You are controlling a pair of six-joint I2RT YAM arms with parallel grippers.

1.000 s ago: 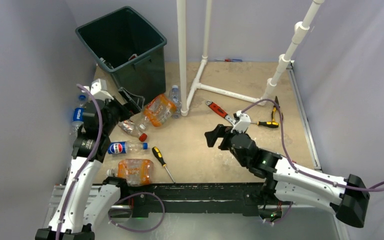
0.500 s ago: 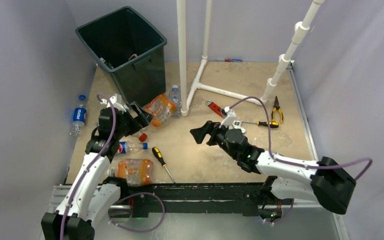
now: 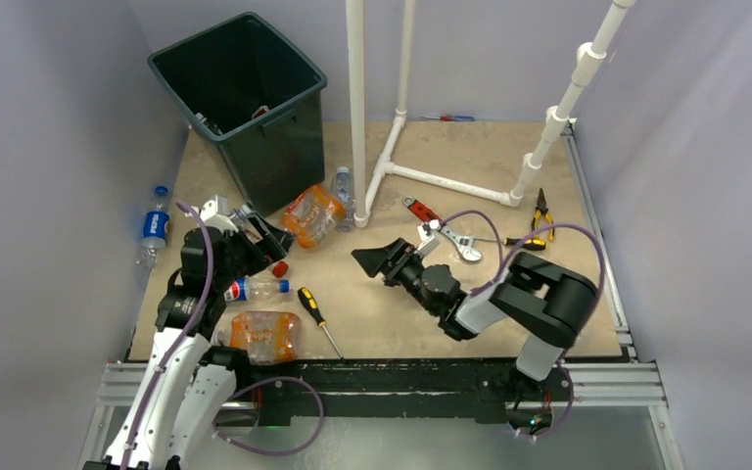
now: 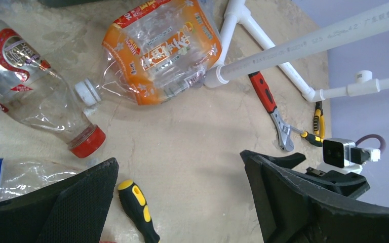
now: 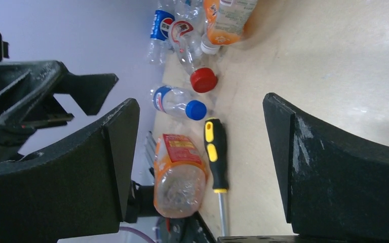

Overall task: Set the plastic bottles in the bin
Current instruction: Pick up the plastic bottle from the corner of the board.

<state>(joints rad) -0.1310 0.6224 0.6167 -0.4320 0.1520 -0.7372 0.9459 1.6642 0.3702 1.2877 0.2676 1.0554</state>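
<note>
The dark bin point(image 3: 305, 76) stands at the back left. Plastic bottles lie in front of it: an orange-labelled one point(image 3: 311, 215) point(image 4: 164, 50), a red-capped one point(image 3: 272, 262) point(image 4: 35, 96) point(image 5: 195, 71), a blue-capped Pepsi one point(image 3: 255, 289) point(image 5: 174, 101), another orange one point(image 3: 264, 335) point(image 5: 180, 172), and a Pepsi bottle point(image 3: 154, 227) at the far left. My left gripper point(image 3: 266, 239) point(image 4: 179, 167) hovers open just above the red-capped bottle, holding nothing. My right gripper point(image 3: 377, 262) point(image 5: 197, 104) is open at mid-table, pointing left towards the bottles, nothing between its fingers.
A black-and-yellow screwdriver point(image 3: 318, 318) point(image 4: 137, 210) point(image 5: 215, 154) lies between the two grippers. A red wrench point(image 3: 431, 223) point(image 4: 271, 109), a second screwdriver point(image 3: 519, 242) and pliers point(image 3: 541, 208) lie to the right. White pipe frames point(image 3: 357, 108) stand at the back.
My left arm came down lower towards the red-capped bottle. My right arm folded and carried its gripper leftwards to mid-table, its jaws narrowing slightly.
</note>
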